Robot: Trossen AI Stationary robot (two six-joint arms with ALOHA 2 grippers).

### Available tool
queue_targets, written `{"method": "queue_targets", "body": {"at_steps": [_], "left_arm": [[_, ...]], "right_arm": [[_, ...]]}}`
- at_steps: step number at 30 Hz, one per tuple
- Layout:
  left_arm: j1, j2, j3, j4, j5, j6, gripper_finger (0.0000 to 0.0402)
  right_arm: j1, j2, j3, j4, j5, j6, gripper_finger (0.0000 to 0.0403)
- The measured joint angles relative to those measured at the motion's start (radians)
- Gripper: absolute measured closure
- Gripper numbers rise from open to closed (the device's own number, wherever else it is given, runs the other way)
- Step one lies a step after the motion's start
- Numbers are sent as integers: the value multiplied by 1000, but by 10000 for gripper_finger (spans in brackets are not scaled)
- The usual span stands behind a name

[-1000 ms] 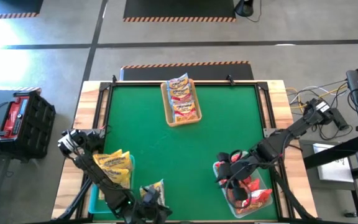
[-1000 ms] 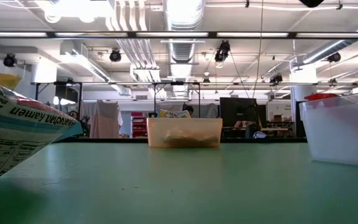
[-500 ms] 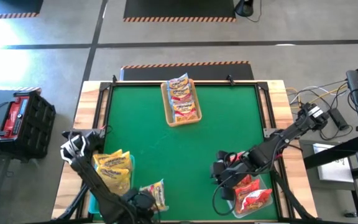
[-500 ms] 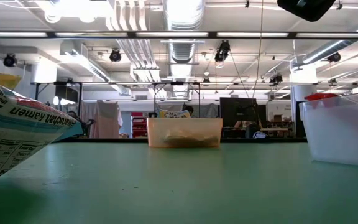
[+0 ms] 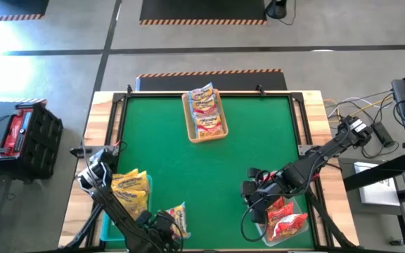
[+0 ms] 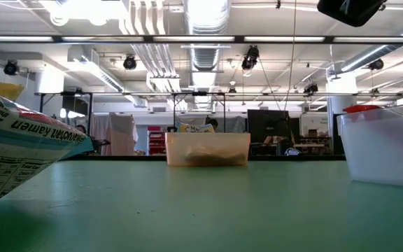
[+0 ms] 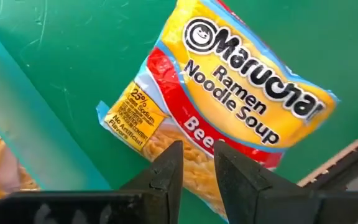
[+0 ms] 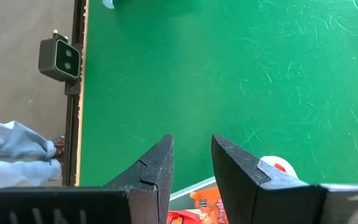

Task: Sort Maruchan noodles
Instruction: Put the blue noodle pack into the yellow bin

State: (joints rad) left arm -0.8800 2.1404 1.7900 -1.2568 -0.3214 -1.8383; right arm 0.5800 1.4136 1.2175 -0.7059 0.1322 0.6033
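Two grippers, both empty-handed. Your left gripper (image 7: 194,165) hangs over a yellow Maruchan beef packet (image 7: 229,106) lying flat on the green table (image 7: 73,50); its fingers stand narrowly apart, the packet just beyond their tips. Your right gripper (image 8: 191,158) likewise shows a narrow gap, red packets (image 8: 207,202) in a clear tray (image 5: 255,218) beneath the fingers.

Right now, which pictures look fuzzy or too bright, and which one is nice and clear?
Low view: the noodle packet right by the lens is soft and cut off, and the ceiling lights glare white. High view: evenly lit, with a bright floor patch at the top left. Left wrist view: the beef packet prints sharp, while the teal tray edge blurs.
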Motion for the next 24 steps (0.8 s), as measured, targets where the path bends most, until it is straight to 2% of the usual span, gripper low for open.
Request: {"method": "queue_targets", "body": {"at_steps": [3,6,11,17,24], "left_arm": [[7,7,-13,0,1,0,327],[26,18,-28,5,46,21,332],[79,28,-39,37,77,124,361],[173,28,-39,45,15,263,397],[302,28,-53,69,-27,419,401]], "right_arm": [[0,-3,0,-2,0,2,305],[0,-4,0,-7,-1,2,303],[0,-14,10,-97,-2,25,305],[0,-48,31,-226,-1,36,304],[0,-120,39,-263,0,37,307]]}}
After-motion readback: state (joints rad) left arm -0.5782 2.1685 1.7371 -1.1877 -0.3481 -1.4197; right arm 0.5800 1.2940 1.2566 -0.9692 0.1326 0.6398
